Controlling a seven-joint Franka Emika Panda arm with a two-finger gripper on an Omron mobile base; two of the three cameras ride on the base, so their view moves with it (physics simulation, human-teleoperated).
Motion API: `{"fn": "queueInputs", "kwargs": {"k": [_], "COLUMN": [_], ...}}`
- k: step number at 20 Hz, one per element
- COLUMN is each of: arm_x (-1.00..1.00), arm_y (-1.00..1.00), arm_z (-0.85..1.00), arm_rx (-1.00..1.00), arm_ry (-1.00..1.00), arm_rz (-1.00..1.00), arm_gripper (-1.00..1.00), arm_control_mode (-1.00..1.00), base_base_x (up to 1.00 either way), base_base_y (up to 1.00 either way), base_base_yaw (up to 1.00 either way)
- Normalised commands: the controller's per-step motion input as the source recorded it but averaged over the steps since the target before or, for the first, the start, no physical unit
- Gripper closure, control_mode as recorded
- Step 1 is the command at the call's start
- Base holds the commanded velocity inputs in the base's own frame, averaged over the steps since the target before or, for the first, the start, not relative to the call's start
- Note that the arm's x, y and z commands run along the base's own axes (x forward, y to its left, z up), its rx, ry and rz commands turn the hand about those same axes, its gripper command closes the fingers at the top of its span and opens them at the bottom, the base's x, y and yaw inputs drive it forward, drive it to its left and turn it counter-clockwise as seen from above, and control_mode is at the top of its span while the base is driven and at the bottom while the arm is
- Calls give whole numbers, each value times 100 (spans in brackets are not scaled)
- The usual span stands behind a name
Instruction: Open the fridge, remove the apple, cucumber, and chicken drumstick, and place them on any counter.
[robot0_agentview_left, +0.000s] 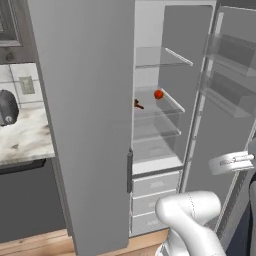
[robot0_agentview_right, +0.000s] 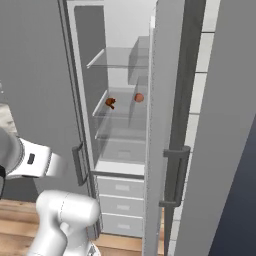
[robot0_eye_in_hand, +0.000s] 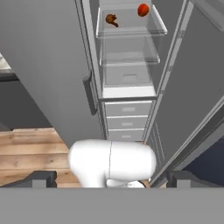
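In the upper middle of the hand view, on a glass shelf (robot0_eye_in_hand: 131, 30) inside the open fridge (robot0_eye_in_hand: 127, 92), the apple (robot0_eye_in_hand: 143, 9) sits toward the right and the chicken drumstick (robot0_eye_in_hand: 111, 19) toward the left, well apart from each other; I judge they lie there simply because nothing has been lifted out yet. My jaws stand wide and hold nothing, their two dark tips at the bottom corners of that view, (robot0_eye_in_hand: 111, 180) which suits a reach for the round apple that I have not begun. I hang back from the shelves, low and outside the compartment, with the right door swung out along the right edge so the way in is free, while the left door (robot0_agentview_left: 85, 120) is shut. The left base view shows what my own camera cuts off: the marble table (robot0_agentview_left: 25, 135) at its left edge, beside the fridge, where the food can go, with a dark rounded appliance (robot0_agentview_left: 7, 107) standing on it. The right base view gives the upper shelf, bare, and the drawers (robot0_agentview_right: 120, 205) below. The cucumber I cannot find on any shelf I can see; it may lie behind the shut door, so that door probably needs opening too.
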Motion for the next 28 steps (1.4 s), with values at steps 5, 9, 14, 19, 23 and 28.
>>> {"fn": "queueInputs", "kwargs": {"k": [5, 9, 14, 19, 23, 28], "arm_x": [0, 0, 0, 0, 0, 0], "arm_y": [0, 0, 0, 0, 0, 0], "arm_z": [0, 0, 0, 0, 0, 0], "arm_rx": [0, 0, 0, 0, 0, 0], "arm_ry": [0, 0, 0, 0, 0, 0], "arm_rz": [0, 0, 0, 0, 0, 0], "arm_gripper": [-100, -100, -100, -100, -100, -100], "arm_control_mode": [100, 100, 100, 100, 100, 100], "base_base_x": [24, 33, 47, 69, 72, 43], "base_base_y": [0, 0, -14, -1, -7, -24], "base_base_yaw": [0, 0, 0, 0, 0, 0]}}
